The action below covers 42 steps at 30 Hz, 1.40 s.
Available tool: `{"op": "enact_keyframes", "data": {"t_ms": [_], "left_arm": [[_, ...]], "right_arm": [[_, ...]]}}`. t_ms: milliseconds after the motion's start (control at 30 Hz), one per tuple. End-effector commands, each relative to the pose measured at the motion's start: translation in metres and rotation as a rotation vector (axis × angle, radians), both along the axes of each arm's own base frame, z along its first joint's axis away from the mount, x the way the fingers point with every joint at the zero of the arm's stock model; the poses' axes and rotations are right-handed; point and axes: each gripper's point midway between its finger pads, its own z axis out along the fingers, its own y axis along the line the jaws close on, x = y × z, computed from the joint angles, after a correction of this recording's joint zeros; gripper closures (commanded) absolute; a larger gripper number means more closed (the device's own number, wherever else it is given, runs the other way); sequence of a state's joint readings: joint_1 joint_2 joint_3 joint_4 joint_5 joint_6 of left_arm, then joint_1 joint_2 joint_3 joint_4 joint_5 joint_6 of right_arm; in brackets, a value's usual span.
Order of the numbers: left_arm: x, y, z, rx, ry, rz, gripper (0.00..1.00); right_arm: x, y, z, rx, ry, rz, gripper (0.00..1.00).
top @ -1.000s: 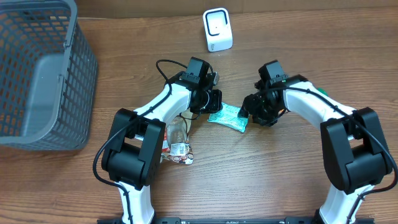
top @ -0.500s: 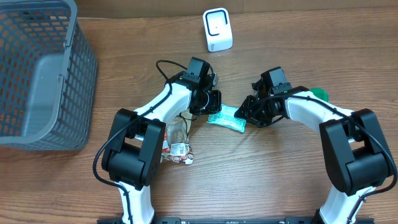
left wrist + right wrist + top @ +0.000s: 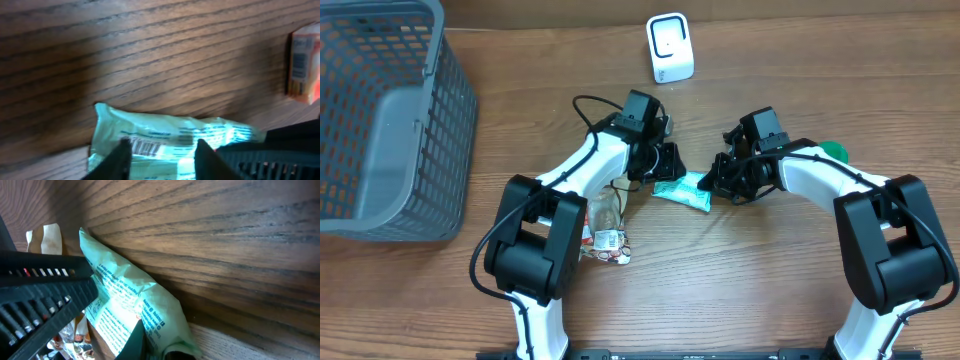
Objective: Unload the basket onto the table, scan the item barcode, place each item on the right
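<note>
Items are being listed from left to right. A grey plastic basket (image 3: 460,120), its walls an open lattice, is being left unused at the far left. A small clear bottle (image 3: 603,212) and a crinkled printed wrapper (image 3: 610,245) are lying near the left arm's base, apart from the work. The left gripper (image 3: 663,163) is being held released, its fingers parted just above one end of the packet. The white, rounded barcode scanner (image 3: 670,47) is standing at the far edge of the wooden table (image 3: 770,290), well apart from both arms. The task's item, a pale green foil packet (image 3: 685,193), flat, glossy and creased, with dark print, is lying on the grained wood between the two arms. The right gripper (image 3: 718,182) is being kept clenched on the packet's right end. The step in hand is judged to be the grasp for pick-up. Next, the limp packet is to be lifted, its printed code turned outward, and carried far across to the scanner's face.
</note>
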<state>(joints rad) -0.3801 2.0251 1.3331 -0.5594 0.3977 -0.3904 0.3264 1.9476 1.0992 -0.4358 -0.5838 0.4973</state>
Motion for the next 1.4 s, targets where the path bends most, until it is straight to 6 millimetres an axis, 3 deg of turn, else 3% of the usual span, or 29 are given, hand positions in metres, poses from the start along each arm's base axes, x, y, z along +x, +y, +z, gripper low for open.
{"op": "enact_keyframes", "data": {"t_ms": [0,133,300,600,867,1033,1200,1367], "left_arm": [[0.009,0.008,-0.003,0.009,0.021,0.024,0.62],[0.012,0.016,0.014,0.022,0.046,0.018,0.6],[-0.006,0.023,0.015,0.058,0.117,-0.019,0.64],[-0.025,0.013,-0.003,0.121,0.142,-0.024,0.67],[-0.054,0.024,-0.027,0.26,0.189,-0.033,0.75],[-0.054,0.031,-0.03,0.293,0.187,-0.021,0.73],[-0.031,0.034,-0.005,0.268,0.147,0.015,0.67],[0.007,0.044,0.056,0.225,0.036,0.058,0.62]], "right_arm": [[0.004,-0.002,0.01,0.005,-0.072,0.045,0.96],[0.012,-0.003,0.024,0.012,-0.166,0.087,0.96],[0.013,-0.005,0.025,0.011,-0.162,0.079,0.96],[0.01,-0.006,0.024,0.007,-0.148,0.078,0.96],[0.01,-0.01,0.021,-0.016,-0.142,0.071,0.96],[0.011,-0.011,0.02,-0.027,-0.145,0.067,0.96],[0.009,-0.012,0.019,-0.029,-0.136,0.068,0.95],[0.008,-0.012,0.019,-0.029,-0.134,0.068,0.95]]}}
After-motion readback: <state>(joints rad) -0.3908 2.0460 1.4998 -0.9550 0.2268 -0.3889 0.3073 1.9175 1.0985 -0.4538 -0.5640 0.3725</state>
